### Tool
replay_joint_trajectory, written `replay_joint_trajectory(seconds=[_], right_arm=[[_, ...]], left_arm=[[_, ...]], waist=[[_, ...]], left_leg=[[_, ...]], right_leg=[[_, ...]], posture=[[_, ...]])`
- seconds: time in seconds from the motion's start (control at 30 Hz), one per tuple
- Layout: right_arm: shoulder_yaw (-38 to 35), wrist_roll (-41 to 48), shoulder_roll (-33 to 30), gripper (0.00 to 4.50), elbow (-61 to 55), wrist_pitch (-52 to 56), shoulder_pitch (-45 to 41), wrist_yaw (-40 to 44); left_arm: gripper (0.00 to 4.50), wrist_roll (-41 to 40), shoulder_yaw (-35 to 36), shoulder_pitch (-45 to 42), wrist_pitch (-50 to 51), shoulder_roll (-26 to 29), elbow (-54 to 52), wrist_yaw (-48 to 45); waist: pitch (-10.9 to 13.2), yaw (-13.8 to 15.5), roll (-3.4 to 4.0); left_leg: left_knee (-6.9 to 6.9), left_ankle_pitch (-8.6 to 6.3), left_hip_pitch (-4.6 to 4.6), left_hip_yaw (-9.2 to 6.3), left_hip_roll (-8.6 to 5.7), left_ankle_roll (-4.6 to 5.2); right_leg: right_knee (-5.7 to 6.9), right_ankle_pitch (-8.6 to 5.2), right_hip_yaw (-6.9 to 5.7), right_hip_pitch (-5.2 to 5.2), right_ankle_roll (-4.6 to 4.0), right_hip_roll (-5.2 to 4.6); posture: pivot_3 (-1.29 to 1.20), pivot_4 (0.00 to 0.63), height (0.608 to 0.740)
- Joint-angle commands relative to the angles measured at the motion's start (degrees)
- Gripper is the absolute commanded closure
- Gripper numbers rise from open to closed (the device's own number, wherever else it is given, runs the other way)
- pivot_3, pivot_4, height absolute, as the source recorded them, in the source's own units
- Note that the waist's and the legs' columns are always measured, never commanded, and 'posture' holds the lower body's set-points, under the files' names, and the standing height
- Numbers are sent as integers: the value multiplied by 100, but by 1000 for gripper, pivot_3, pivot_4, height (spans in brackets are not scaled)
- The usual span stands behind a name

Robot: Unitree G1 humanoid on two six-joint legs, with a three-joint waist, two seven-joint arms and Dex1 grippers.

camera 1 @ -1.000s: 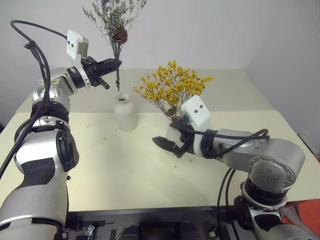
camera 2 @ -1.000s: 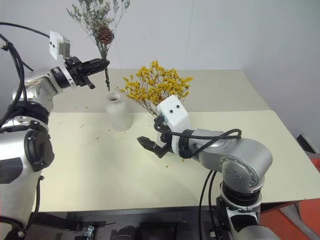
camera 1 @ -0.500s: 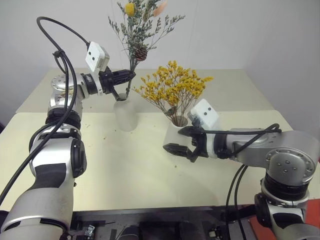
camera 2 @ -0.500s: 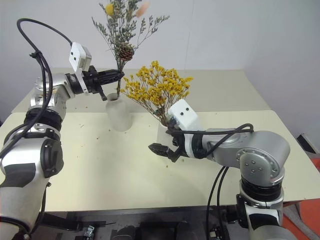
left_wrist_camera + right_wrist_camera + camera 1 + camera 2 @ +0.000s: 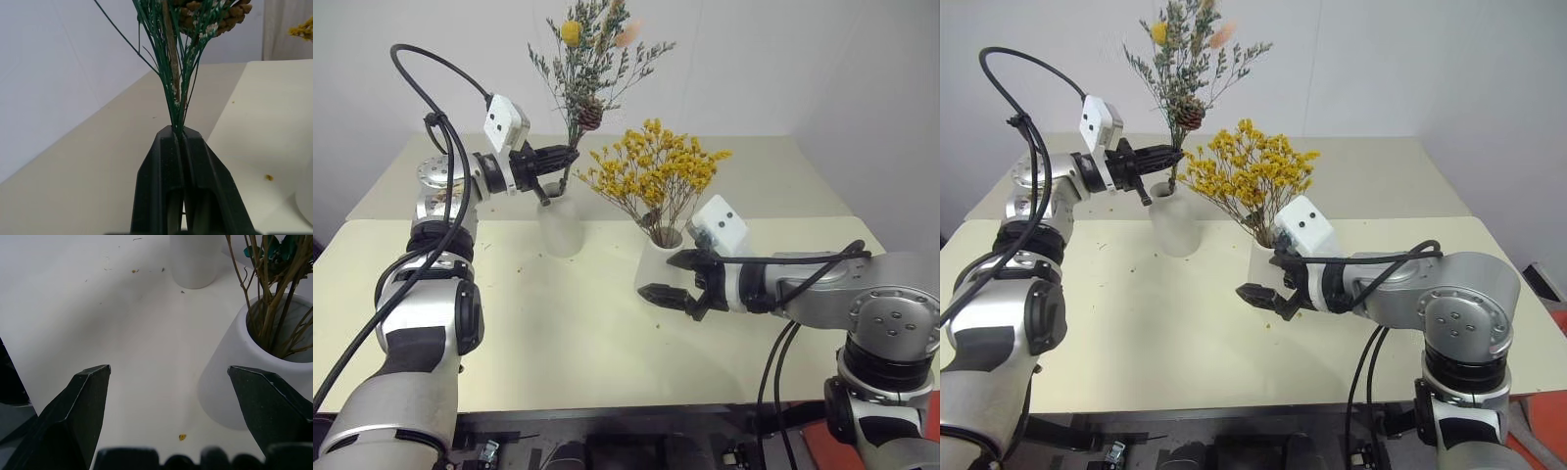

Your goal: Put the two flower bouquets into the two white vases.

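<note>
Standing on the desk, both vases are upright and about half the job looks done. Largest first: the yellow bouquet already sits with its brown stems down in the wide-mouthed cone vase, the spray leaning toward the robot's left — that pairing I judge finished. The right end effector hangs just beside this vase with its two fingers spread wide and nothing between them; in the right wrist view the vase wall lies near one fingertip but apart from it. What remains is the smaller grey-green bouquet, with its pinecone and yellow ball. The left end effector has its fingers pressed together on the lower stems, as the left wrist view shows plainly, and holds the bunch upright over the bottle vase. The stem tips are at the narrow neck; whether they have entered it I cannot tell — the fingers and stems hide the mouth. Left to do, by my reading: lowering the stems fully into the neck and letting go.
</note>
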Motion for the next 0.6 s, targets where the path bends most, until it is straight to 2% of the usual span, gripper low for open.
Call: replay_joint_trajectory(seconds=[0.03, 0.17, 0.37, 0.6], right_arm=[[-207, 160, -70, 0, -27, 47, -23, -147], [-195, 212, -90, 0, 5, 47, -9, -251], [-196, 267, -106, 0, 35, 47, -9, -344], [-195, 278, -119, 0, 48, 47, -5, -415]], left_arm=[[4244, 17, -4, 14, -228, 27, -76, 155], [3219, -41, 20, 43, -244, 67, -101, 113], [1379, -52, 6, 105, -333, 197, -238, -45], [1379, -247, 101, 405, -239, 526, -699, -442]], waist=[[0, -2, 0], [0, 1, 0], [0, -4, 0], [0, -14, 0]], left_leg=[[0, 0, 0, 0, 0, 0], [0, 0, -1, 0, 0, 0], [0, 0, -1, 0, 0, 0], [-1, 0, 0, 0, 1, 0]], right_leg=[[0, 0, 0, 0, 0, 0], [0, 0, 0, 0, 0, 0], [-1, 0, 0, 0, 0, 0], [0, 0, 1, 0, 0, 1]], posture=[[0, 150, 740], [0, 150, 740], [0, 150, 740], [0, 150, 740]])
